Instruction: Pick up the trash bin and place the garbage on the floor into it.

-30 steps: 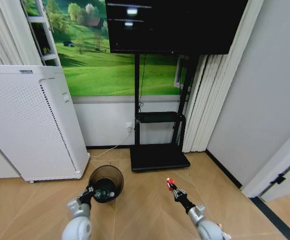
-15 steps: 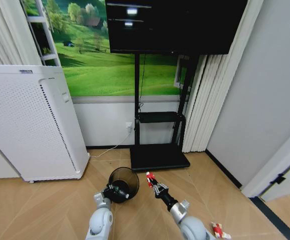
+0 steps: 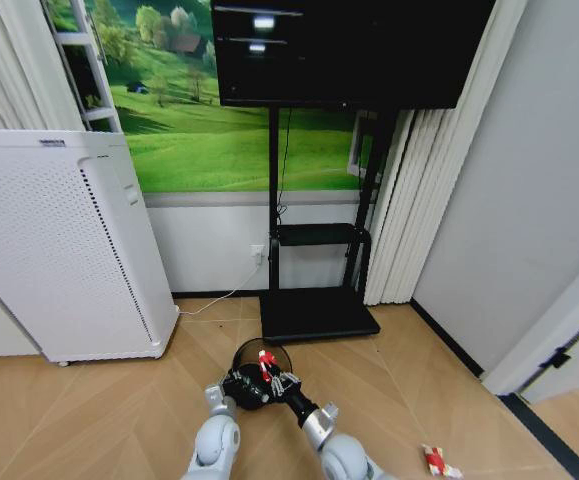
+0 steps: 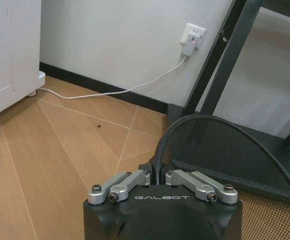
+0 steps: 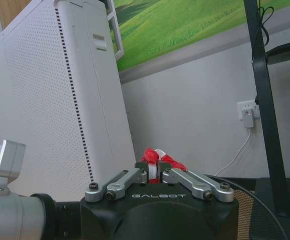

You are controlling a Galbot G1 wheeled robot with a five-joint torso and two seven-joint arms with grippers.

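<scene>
- Two grippers meet low in the head view, above the wooden floor [image 3: 89,400] in front of the black TV stand [image 3: 319,315].
- The left gripper [image 4: 157,176] is clamped on the rim of the trash bin [image 3: 259,368]; in the left wrist view its fingers [image 4: 127,181] are drawn together with the black wire rim pinched between them.
- The trash bin is held off the floor and tilted, its open mouth facing up toward the head camera, with the mesh wall [image 4: 220,155] curving away past the gripper.
- The right gripper [image 3: 274,376] reaches over the bin's mouth, closed on a red-and-white wrapper [image 5: 157,159], which is squeezed between its fingertips and sticks out beyond them.
- In the head view that wrapper [image 3: 265,362] sits right over the bin's opening.
- A second red-and-white wrapper [image 3: 435,460] lies on the floor well to the robot's right, near the picture's lower edge.
- The white perforated appliance [image 3: 64,250] stands by the wall on the left, and a white cable [image 4: 119,90] runs to a wall socket [image 4: 192,36].
</scene>
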